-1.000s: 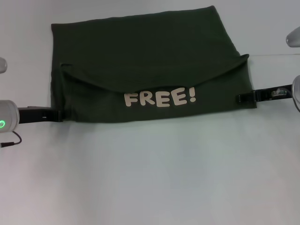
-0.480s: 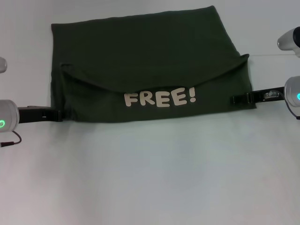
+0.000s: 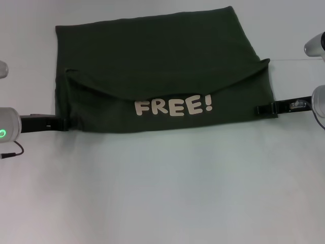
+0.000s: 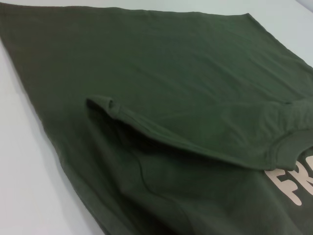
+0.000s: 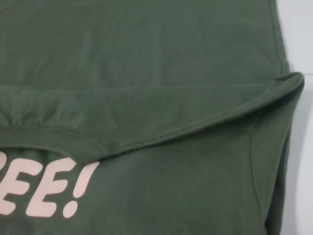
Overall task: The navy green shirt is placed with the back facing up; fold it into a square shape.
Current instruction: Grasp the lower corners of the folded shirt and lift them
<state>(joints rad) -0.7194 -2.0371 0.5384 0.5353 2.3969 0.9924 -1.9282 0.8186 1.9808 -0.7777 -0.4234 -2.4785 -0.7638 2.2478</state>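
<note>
Since the earlier frame, our right end effector [image 3: 264,109] is lowering slightly toward the navy green shirt [image 3: 162,66]; our left end effector [image 3: 60,124] is unchanged. Both are sitting at its near corners, probably gripping for another fold, though we cannot tell. It is lying half-folded on the bench [image 3: 162,193], its "FREE!" print [image 3: 173,106] facing up.

Olive-green shirt [image 3: 162,66], cream lettering [image 3: 173,107]

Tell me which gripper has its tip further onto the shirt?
The right gripper: its black tip overlaps the navy green shirt at the edge near the exclamation mark. The left gripper only reaches the shirt's near corner.
</note>
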